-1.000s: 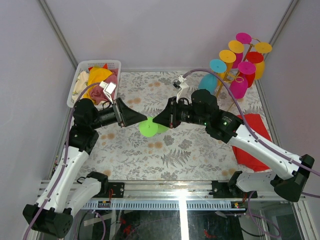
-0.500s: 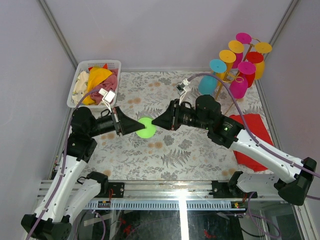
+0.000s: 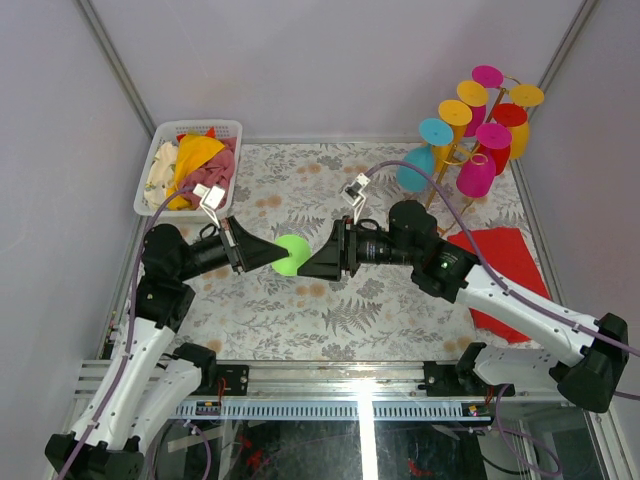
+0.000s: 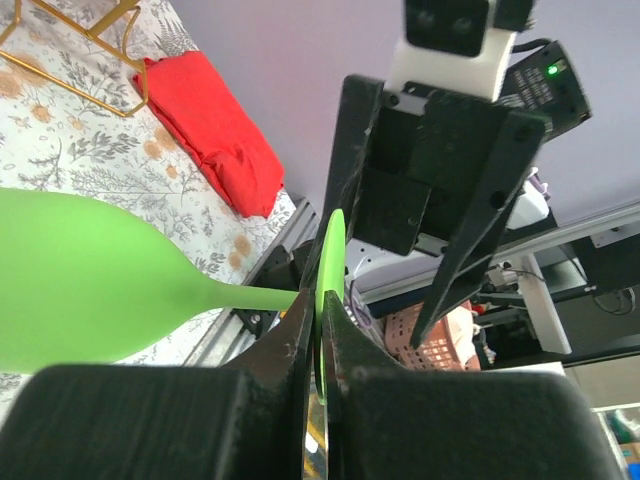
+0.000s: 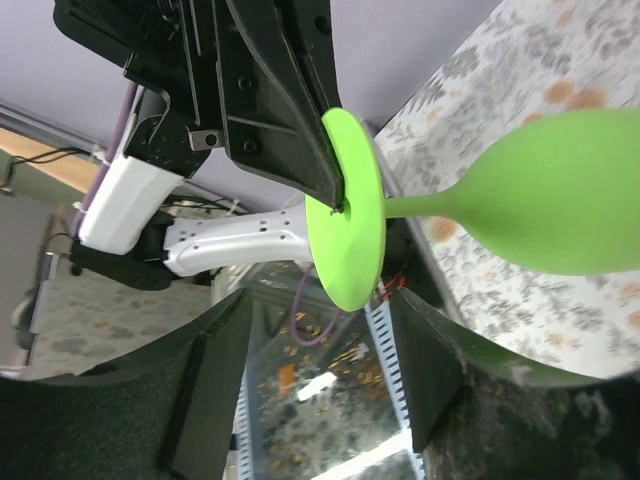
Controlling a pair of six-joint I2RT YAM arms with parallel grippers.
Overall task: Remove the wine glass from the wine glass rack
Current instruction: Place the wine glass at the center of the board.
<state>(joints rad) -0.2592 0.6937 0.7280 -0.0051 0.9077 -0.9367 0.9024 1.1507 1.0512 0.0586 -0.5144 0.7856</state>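
A green wine glass point(image 3: 290, 255) hangs upside down in the air over the middle of the table, away from the gold wire wine glass rack point(image 3: 455, 150) at the back right. My left gripper point(image 3: 272, 252) is shut on the rim of its flat foot point(image 4: 331, 250), and its bowl point(image 4: 80, 300) points off to the left in the left wrist view. My right gripper point(image 3: 305, 262) faces the left one, open. Its fingers point(image 5: 215, 380) stand apart on either side of the foot point(image 5: 350, 210) without touching it.
Several coloured glasses point(image 3: 478, 172) hang on the rack. A red cloth point(image 3: 500, 270) lies at the right beside the rack's base point(image 4: 80, 40). A white slatted basket point(image 3: 163, 140) holding cloths stands at the back left. The two arms meet tip to tip mid-table.
My left gripper has shut on the glass's foot. My right gripper, which held the glass, has opened and let go. The glass has shifted a little towards the left.
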